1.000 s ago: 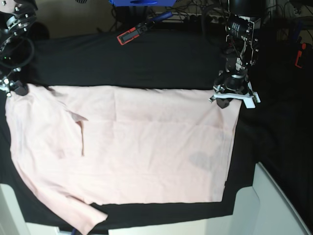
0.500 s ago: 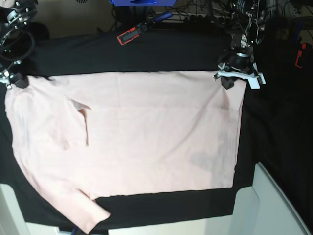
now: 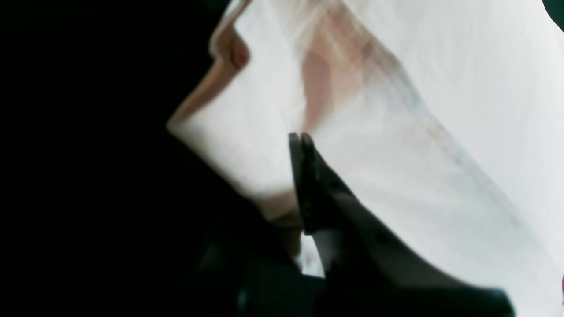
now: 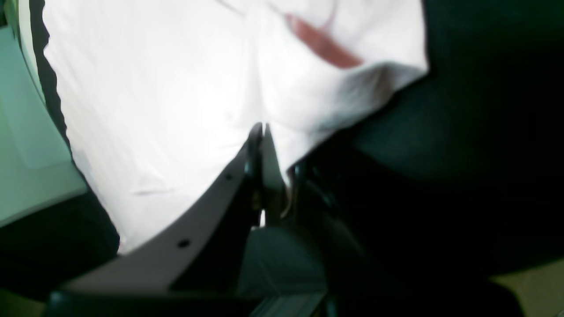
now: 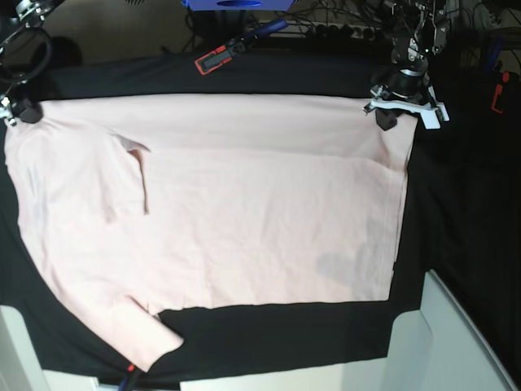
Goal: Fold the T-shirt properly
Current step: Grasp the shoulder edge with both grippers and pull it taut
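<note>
The pale pink T-shirt lies spread, plain side up, on the black table cloth, with one sleeve folded in at the left and another sticking out at the bottom left. My left gripper is shut on its far right corner, and my right gripper is shut on its far left corner. In the left wrist view the closed fingertips of the left gripper pinch the T-shirt by a raised fold. In the right wrist view the right gripper likewise pinches the T-shirt near its edge.
A red and black clamp lies on the cloth beyond the shirt's far edge, below a blue object. A white bin stands at the bottom right and a white edge at the bottom left. A small red item sits far right.
Both grippers have pulled the shirt's far edge further back across the table. The whole shirt slid away from the front edge and its far band drew taut.
</note>
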You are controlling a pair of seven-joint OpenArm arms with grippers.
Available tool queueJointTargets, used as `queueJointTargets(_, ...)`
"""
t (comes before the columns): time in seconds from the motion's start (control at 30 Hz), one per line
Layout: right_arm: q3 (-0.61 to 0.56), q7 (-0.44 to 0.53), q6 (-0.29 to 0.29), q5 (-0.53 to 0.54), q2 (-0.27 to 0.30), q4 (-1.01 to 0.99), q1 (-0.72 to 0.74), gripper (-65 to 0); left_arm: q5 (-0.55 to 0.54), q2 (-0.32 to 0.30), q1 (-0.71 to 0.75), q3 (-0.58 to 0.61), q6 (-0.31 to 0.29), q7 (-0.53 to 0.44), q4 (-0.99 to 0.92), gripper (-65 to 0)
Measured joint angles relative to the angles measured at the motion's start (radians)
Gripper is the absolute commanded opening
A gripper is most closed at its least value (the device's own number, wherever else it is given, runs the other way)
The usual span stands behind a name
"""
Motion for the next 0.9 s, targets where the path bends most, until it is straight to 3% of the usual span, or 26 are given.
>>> queueJointTargets(0.27, 0.000, -0.003, 0.000, 0.124, 0.000, 0.001, -0.085, -65.0, -0.002, 0.002, 0.051, -0.002, -0.006, -0.003, 0.031, -65.0)
queueJointTargets(0.9, -0.005, -0.001, 0.000, 0.127, 0.000, 0.002, -0.093, -65.0, -0.003, 0.003, 0.096, -0.004, -0.010, -0.013, 0.045, -65.0)
